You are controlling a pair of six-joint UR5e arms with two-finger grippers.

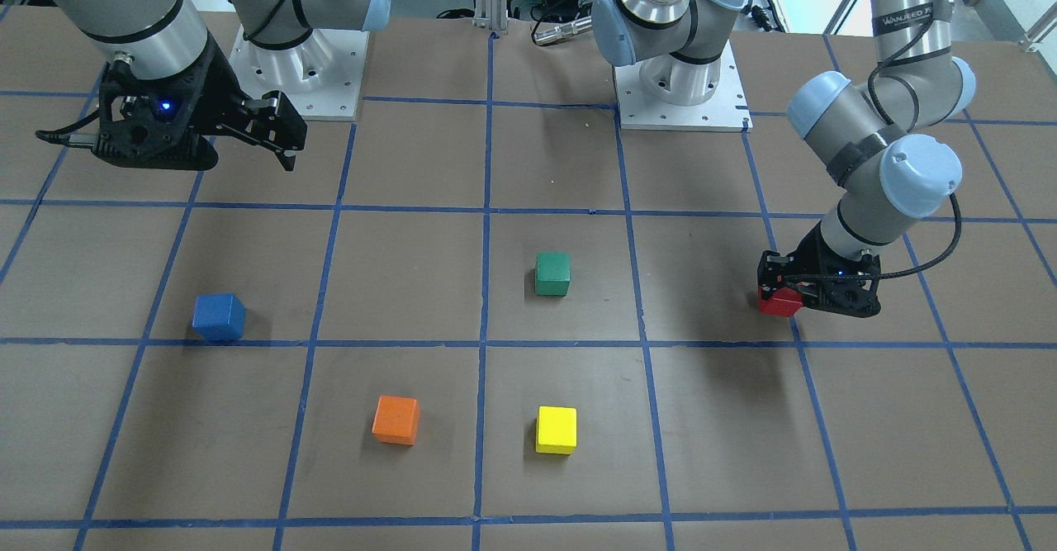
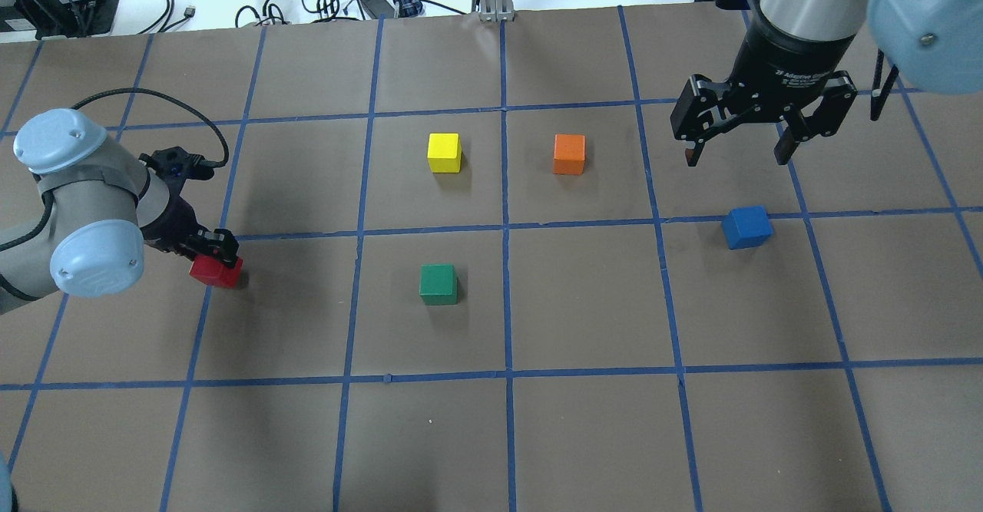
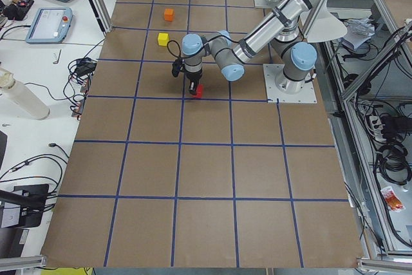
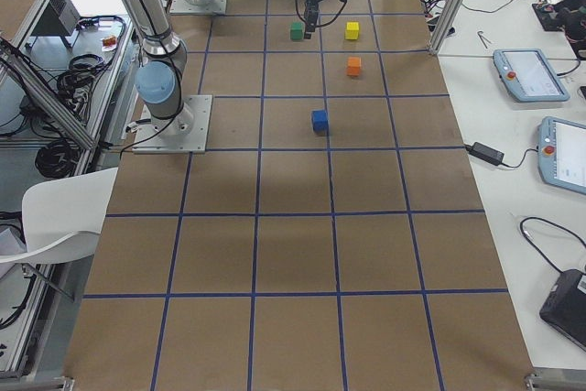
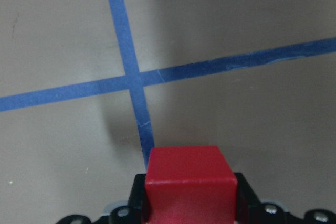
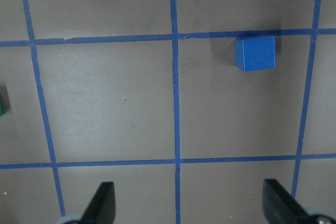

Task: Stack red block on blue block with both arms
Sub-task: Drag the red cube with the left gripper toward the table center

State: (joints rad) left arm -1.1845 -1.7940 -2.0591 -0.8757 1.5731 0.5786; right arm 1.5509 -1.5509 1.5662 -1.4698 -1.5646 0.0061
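Although the red block [image 2: 216, 272] is already gripped, most of the task is not yet done. The left pincer [image 2: 217, 256] is clamped on that block, its fingers pressed against two opposite sides, as the left wrist view shows. The block sits low at the table's [image 2: 507, 435] left side, near a crossing of blue tape lines [image 5: 137, 80]. I cannot tell whether it rests on the table or hangs just above it.

The blue block [image 2: 746, 226] lies alone on the right side, well apart from the red one, with nothing on top. The green block [image 2: 438, 283] stands between them, and the yellow block [image 2: 444, 152] and orange block [image 2: 569, 153] stand farther off.

The right pincer [image 2: 736, 155] hangs above the table near the blue block, empty, with its fingers [image 6: 102, 203] spread wide.

As I judge it, only the pick-up of the red block is achieved. Left to do are carrying it across the table, perhaps passing it to the right arm, then setting it squarely on the blue block and letting go.
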